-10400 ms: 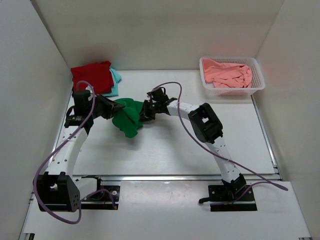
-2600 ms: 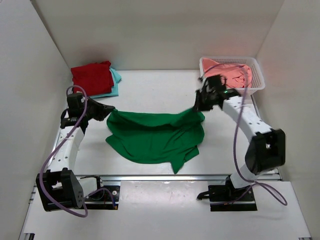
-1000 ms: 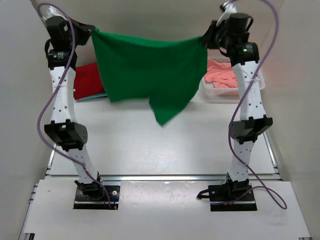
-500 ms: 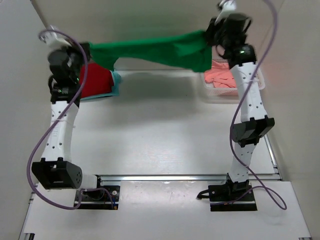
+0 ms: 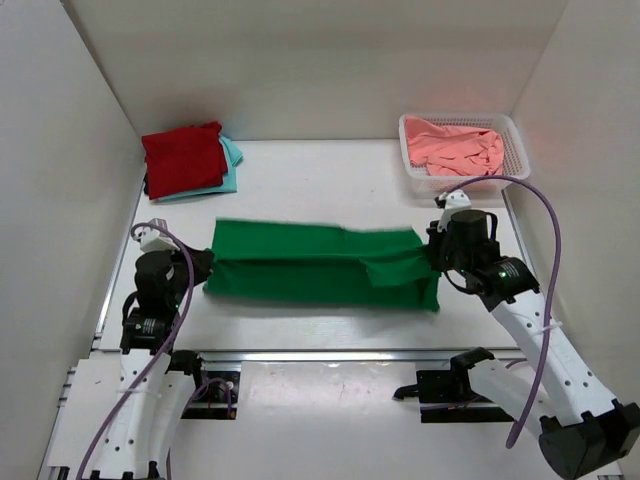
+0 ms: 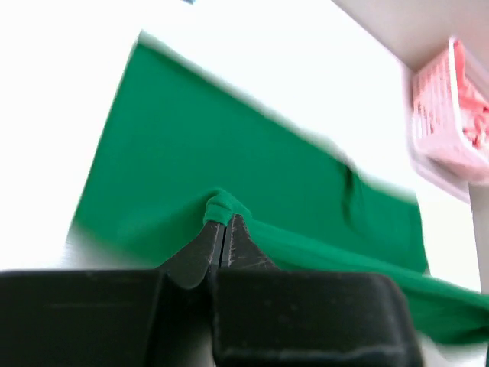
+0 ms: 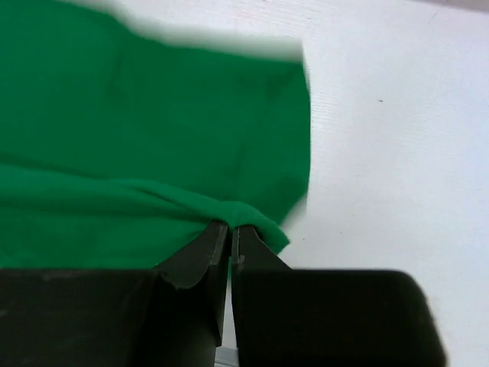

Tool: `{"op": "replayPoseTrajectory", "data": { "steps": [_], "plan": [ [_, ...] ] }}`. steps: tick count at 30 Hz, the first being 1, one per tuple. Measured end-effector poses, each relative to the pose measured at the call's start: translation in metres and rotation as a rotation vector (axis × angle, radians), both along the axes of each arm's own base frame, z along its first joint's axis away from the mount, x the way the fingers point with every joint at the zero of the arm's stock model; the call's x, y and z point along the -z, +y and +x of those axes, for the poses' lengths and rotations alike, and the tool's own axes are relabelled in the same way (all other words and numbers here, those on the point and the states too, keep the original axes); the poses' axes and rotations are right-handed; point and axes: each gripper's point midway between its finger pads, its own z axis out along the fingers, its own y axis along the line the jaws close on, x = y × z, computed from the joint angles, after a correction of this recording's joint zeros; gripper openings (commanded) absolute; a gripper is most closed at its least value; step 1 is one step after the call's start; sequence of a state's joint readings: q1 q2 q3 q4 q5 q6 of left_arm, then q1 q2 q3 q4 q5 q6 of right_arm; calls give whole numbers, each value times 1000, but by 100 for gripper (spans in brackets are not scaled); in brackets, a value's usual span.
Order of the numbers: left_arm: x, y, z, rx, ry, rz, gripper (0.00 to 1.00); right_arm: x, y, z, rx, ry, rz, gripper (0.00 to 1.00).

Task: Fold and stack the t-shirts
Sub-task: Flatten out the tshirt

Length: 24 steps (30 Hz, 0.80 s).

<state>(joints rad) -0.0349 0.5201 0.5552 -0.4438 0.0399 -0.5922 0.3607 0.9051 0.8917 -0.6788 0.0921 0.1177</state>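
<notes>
I see white tabletop (image 5: 330,190) open beyond both grippers. Between them the bright green cloth t-shirt (image 5: 315,265) hangs stretched in the air, its far edge blurred in the wrist views. The left gripper (image 6: 224,229) pinches its left end and the right gripper (image 7: 231,233) its right end. Past the left gripper sits the folded dark red t-shirt (image 5: 183,158).

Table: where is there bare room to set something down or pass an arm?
Bare table lies beyond the green shirt, between the red shirt stack and the basket. A thin strip runs along its near side. Both shirt ends are crowded: the left gripper and right gripper pinch them.
</notes>
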Motion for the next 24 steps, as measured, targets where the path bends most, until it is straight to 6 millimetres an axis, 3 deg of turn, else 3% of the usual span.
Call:
{"op": "replayPoseTrajectory", "data": {
  "steps": [2, 7, 9, 12, 14, 15, 17, 18, 20, 21, 23, 24],
  "plan": [
    [10, -3, -6, 14, 20, -1, 5, 2, -4, -1, 18, -5, 13, 0],
    [54, -6, -11, 15, 164, -30, 2, 34, -4, 11, 19, 104, 4, 0],
    [58, -5, 2, 5, 201, -42, 1, 44, 2, 27, 5, 156, -22, 0],
    [43, -9, 47, 4, 227, -46, 0, 18, 23, 83, -30, 102, -48, 0],
    [3, -12, 97, 14, 176, -43, 0, -28, 43, 133, -63, -9, -82, 0],
    [-24, -13, 122, 17, 124, -37, 0, -69, 60, 166, -80, -116, -93, 0],
    [-102, -16, 172, 29, -45, -6, 0, -144, 86, 204, -100, -326, -67, 0],
    [-143, -16, 189, 30, -148, 13, 0, -174, 93, 210, -106, -407, -55, 0],
    [-217, -17, 197, 30, -323, 53, 0, -232, 104, 207, -123, -551, -34, 0],
    [-248, -18, 192, 29, -400, 72, 0, -247, 105, 204, -126, -589, -27, 0],
    [-292, -18, 174, 26, -516, 96, 0, -274, 100, 193, -123, -656, -9, 1],
    [-303, -18, 165, 26, -546, 103, 0, -279, 96, 190, -115, -667, -10, 0]
  ]
}}
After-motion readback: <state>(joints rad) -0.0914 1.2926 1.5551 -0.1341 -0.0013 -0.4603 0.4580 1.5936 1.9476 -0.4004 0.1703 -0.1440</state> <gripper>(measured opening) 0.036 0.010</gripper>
